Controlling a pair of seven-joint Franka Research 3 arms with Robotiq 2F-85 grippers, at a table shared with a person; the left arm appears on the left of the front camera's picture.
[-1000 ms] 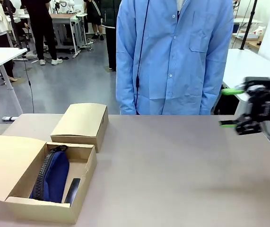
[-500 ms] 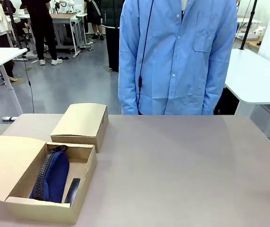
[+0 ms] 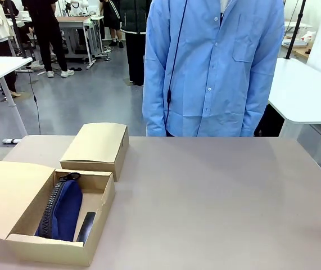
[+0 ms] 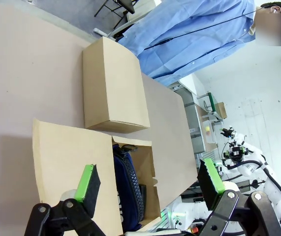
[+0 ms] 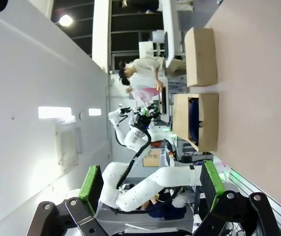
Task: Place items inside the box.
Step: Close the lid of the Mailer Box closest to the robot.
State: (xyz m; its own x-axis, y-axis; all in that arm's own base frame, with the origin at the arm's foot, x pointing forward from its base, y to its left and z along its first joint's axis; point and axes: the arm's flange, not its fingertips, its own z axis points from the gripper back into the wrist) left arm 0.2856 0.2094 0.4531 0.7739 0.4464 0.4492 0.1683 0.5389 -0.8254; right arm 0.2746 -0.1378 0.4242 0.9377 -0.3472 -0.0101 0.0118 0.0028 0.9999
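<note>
- Both my grippers stand wide apart and empty: left gripper (image 4: 150,184) is held high, short of the open box, right gripper (image 5: 151,184) is off the table's side.
- Table (image 3: 216,197): grey-brown; a person in a blue shirt (image 3: 213,67) stands at its far edge.
- Open box (image 3: 101,194): near left corner, lid flap laid out flat.
- Closed box (image 3: 95,147): touching it behind.
- Navy pouch (image 3: 63,209): inside the open box.
- Black item (image 3: 86,225): just beside the pouch.

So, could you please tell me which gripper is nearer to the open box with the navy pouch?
Left. The left gripper is held high, short of the open box; the right gripper is well away, with the box far off.
</note>
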